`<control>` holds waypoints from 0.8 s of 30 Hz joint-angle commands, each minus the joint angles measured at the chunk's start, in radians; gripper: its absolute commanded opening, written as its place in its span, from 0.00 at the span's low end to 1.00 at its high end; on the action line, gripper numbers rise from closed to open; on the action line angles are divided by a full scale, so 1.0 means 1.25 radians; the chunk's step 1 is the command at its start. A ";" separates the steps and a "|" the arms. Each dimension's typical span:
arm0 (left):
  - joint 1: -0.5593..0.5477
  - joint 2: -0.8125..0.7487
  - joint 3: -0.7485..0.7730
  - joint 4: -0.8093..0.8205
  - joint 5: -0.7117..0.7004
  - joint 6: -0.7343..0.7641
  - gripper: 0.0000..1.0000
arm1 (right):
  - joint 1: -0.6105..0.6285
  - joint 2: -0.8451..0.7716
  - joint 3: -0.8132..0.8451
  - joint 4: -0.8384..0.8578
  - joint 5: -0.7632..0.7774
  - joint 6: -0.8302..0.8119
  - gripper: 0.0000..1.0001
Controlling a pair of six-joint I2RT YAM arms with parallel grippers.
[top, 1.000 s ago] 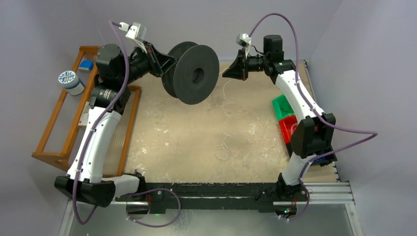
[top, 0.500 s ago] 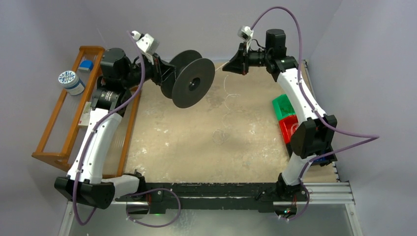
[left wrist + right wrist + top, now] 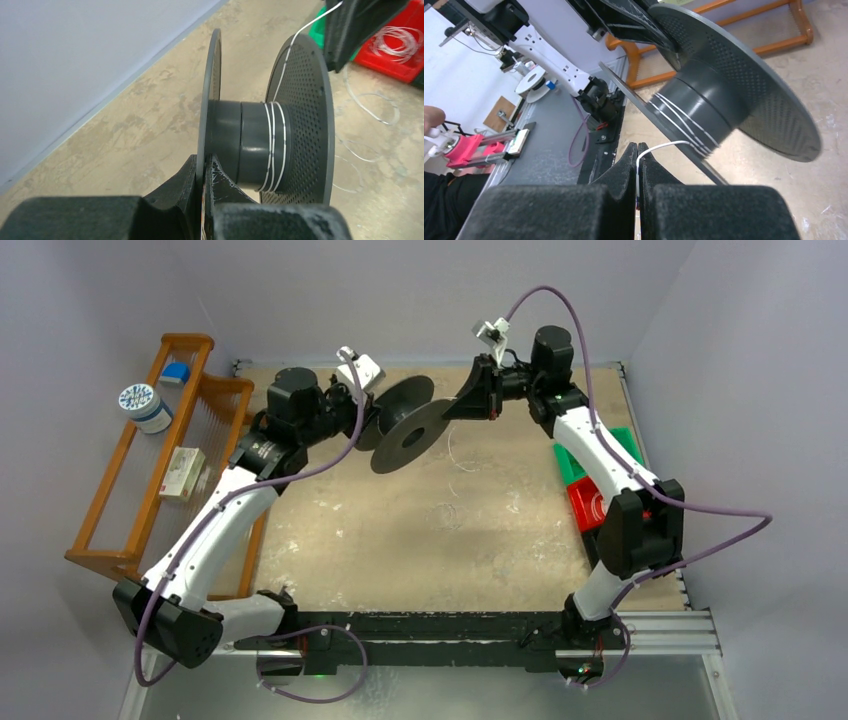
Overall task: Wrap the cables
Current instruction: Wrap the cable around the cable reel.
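Cables (image 3: 659,144): your right gripper (image 3: 638,154) is pinching the strand. Your left gripper (image 3: 204,167) is clamping the spool (image 3: 300,125), which is now swinging in beside the right. Turns are building on the hub ahead.

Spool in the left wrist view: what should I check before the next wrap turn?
1. Grip of left fingers on the spool flange: ok.
2. Grip of right fingers on the cable: ok.
3. Turns on the hub side by side, none crossed: ok.
4. Cable feeding between the two flanges: ok.
5. Cable taut from fingers to hub: cannot tell; it arcs.
6. Trailing loose loops free of snags: cannot tell.
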 commanded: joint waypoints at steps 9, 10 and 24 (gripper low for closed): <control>-0.018 0.054 -0.058 0.232 -0.440 -0.076 0.00 | 0.095 -0.021 -0.012 0.253 -0.105 0.150 0.11; -0.018 0.064 -0.049 0.229 -0.460 -0.090 0.00 | 0.102 -0.017 -0.015 0.252 -0.111 0.145 0.12; -0.015 0.090 0.037 0.182 -0.487 -0.326 0.00 | 0.183 0.042 -0.096 0.251 -0.138 0.049 0.11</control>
